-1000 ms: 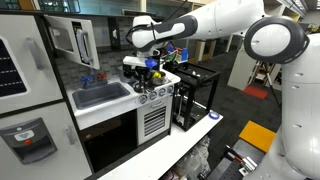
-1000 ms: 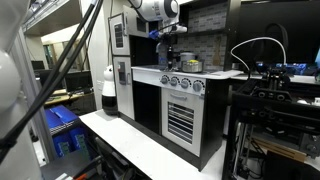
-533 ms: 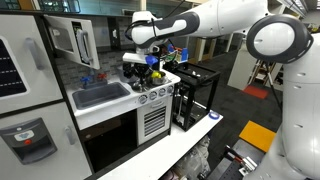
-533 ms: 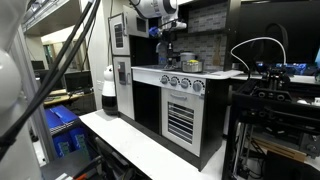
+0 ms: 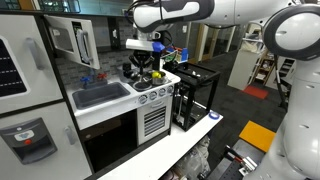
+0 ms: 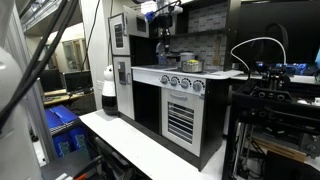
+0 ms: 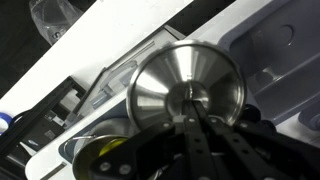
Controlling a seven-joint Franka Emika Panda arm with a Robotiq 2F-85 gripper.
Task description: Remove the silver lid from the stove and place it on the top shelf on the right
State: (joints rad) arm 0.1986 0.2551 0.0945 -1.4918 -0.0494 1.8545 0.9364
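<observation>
My gripper (image 5: 150, 40) is shut on the knob of the silver lid (image 5: 137, 44) and holds it well above the toy stove (image 5: 152, 78). In the wrist view the round shiny lid (image 7: 190, 88) fills the middle, with my dark fingers (image 7: 192, 115) closed on its centre. A silver pot (image 5: 128, 72) stands on the stove below, uncovered. In an exterior view the gripper (image 6: 163, 14) is high above the stove top (image 6: 185, 72). The black open shelf rack (image 5: 197, 73) stands right beside the stove.
A grey sink (image 5: 100, 96) lies beside the stove. Small coloured items (image 5: 176, 55) stand at the back of the stove. A row of knobs (image 5: 155, 94) faces front. A white table (image 5: 170, 150) runs along the front. A white and black object stands next to the fridge.
My gripper has risen from just above the stove to well over it, carrying the silver lid upward.
</observation>
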